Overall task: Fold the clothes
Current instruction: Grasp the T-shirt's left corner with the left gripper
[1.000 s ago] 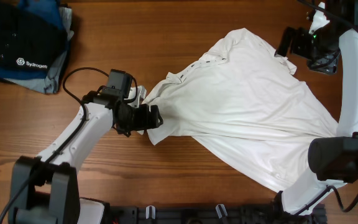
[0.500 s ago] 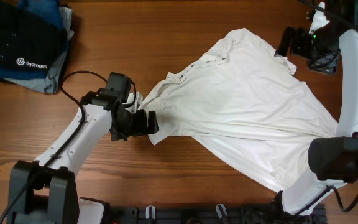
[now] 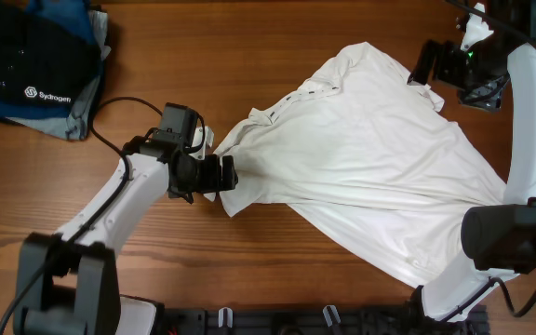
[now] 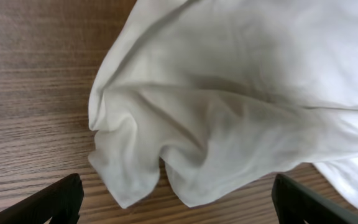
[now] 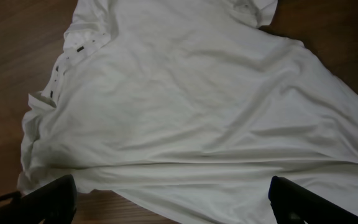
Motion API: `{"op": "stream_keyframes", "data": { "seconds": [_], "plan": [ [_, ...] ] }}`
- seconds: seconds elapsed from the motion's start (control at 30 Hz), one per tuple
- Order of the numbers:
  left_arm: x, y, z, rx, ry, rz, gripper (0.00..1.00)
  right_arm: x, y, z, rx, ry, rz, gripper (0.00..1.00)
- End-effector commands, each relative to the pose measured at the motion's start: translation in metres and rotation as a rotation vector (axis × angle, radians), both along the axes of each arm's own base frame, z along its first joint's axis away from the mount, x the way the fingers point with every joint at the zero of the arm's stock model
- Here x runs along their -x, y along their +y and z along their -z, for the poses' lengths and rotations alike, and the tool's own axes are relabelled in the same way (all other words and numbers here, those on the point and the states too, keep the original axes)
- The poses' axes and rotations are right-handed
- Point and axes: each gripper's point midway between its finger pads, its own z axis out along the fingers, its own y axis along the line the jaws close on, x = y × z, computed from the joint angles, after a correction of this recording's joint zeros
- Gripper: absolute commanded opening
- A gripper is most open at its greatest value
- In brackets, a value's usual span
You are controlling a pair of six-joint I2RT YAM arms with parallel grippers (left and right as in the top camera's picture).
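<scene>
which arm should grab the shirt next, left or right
Left. The left fingers, open, sit at the white shirt's bunched edge, with cloth just ahead between them in the wrist view. The right fingers, also open, hover farther off by the far sleeve.

The white polo shirt (image 3: pixel 370 158) lies unfolded and wrinkled on the wooden worktop (image 3: pixel 249 37). It spreads diagonally from a bunched corner at the left toward the lower right, with its dark-dotted button placket (image 3: pixel 310 93) facing up.
</scene>
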Motion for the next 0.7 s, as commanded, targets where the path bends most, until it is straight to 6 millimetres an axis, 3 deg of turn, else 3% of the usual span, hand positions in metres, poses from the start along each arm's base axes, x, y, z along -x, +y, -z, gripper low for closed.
{"op": "stream_keyframes", "data": {
  "seconds": [0.0,0.07,0.13,0.23,0.27,0.37,0.4,0.47,0.67],
  "plan": [
    [0.002,-0.001,0.015,-0.015,0.056,0.008,1.0,0.004,0.003,-0.009,-0.01,-0.028,-0.019,1.0],
    [0.005,-0.002,0.021,-0.005,0.08,0.01,0.98,0.004,0.003,-0.009,-0.01,-0.028,-0.019,1.0],
    [0.007,-0.005,0.025,0.01,0.102,0.013,0.89,0.004,0.003,-0.009,-0.01,-0.028,-0.02,1.0],
    [0.006,-0.008,0.025,0.027,0.098,0.016,0.5,0.004,0.003,-0.009,-0.01,-0.028,-0.02,1.0],
    [0.004,-0.009,0.025,0.028,0.091,0.015,0.44,0.004,0.003,-0.009,-0.01,-0.028,-0.019,1.0],
    [0.0,-0.01,0.025,0.032,0.076,0.015,0.39,0.004,0.003,-0.009,-0.01,-0.025,-0.019,1.0],
    [0.0,-0.01,0.024,0.033,0.074,0.015,0.32,0.005,0.003,-0.009,-0.01,-0.024,-0.019,1.0],
    [-0.001,-0.01,0.024,0.034,0.071,0.011,0.04,0.005,0.003,-0.009,-0.01,-0.021,-0.02,1.0],
    [-0.012,-0.013,0.022,0.051,0.041,-0.039,0.04,0.006,0.003,-0.009,-0.011,-0.018,-0.021,1.0]
  ]
}}
